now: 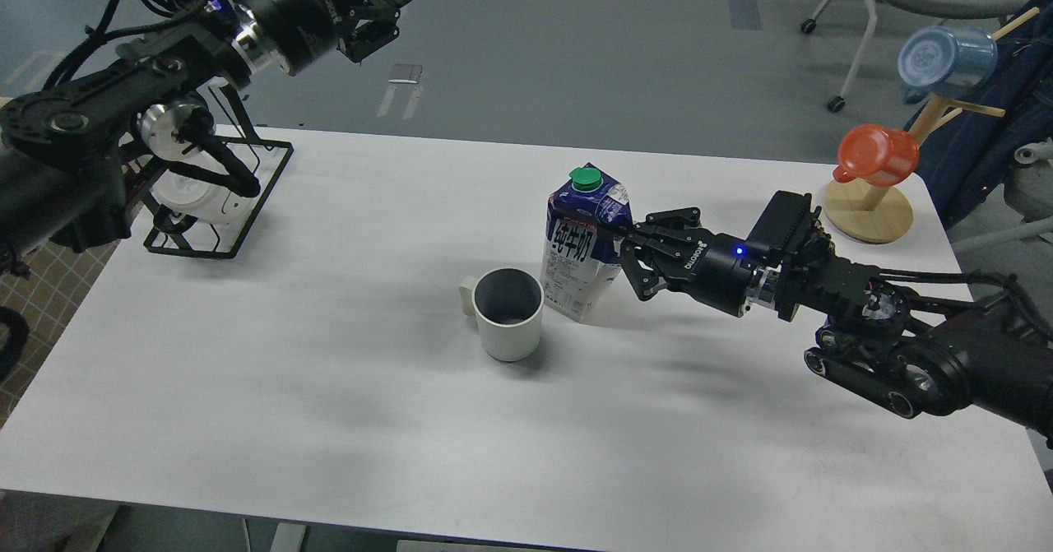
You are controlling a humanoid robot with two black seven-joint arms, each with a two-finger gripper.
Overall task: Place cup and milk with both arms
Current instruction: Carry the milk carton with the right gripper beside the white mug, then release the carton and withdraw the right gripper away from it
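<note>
The cream-white cup (508, 313) stands upright near the middle of the white table (329, 420), its handle to the left. The blue and white milk carton (580, 243) with a green cap stands just right of and behind the cup, about upright. My right gripper (619, 243) comes in from the right and is shut on the carton's right side. My left gripper (387, 9) is open and empty, raised high beyond the table's far left edge, far from both things.
A black wire rack (222, 198) with a white round object sits at the table's far left. A wooden cup stand (870, 211) at the far right holds a small orange cup (876, 155) and a translucent blue cup (946, 58). An office chair stands behind.
</note>
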